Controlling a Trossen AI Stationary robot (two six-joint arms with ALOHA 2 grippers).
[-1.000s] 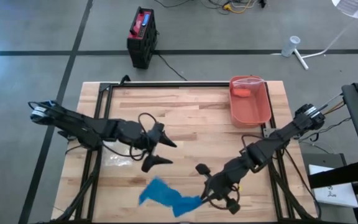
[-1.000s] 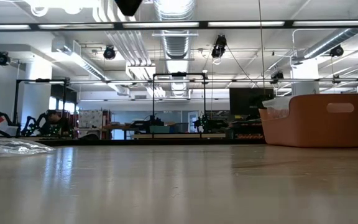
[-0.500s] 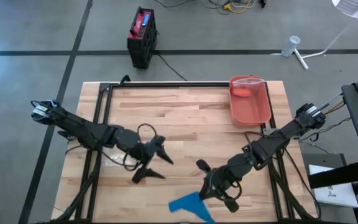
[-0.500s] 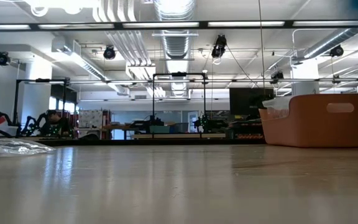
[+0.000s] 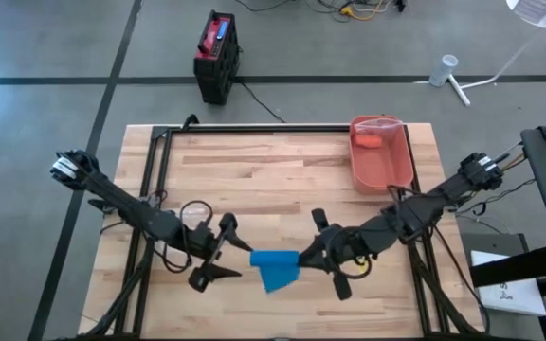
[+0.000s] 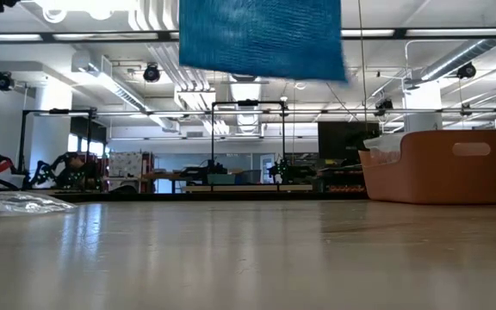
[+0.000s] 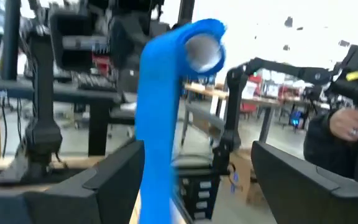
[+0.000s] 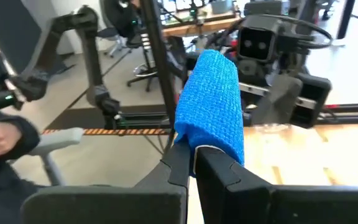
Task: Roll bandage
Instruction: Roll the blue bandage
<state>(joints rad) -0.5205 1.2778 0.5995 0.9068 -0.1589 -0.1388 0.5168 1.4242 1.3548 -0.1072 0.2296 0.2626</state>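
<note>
Centre of frame: my right gripper [image 5: 300, 258] clamps the soft, limp blue bandage [image 5: 275, 268]; left gripper [image 5: 218, 251] wide, empty, should take its free hanging end

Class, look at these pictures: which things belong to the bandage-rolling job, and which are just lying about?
Belongs to the job:
- blue bandage
- right end effector, shut on it
- left end effector, open beside it

Lying about:
- orange bin
- clear plastic wrapper
- black case on the floor
</note>
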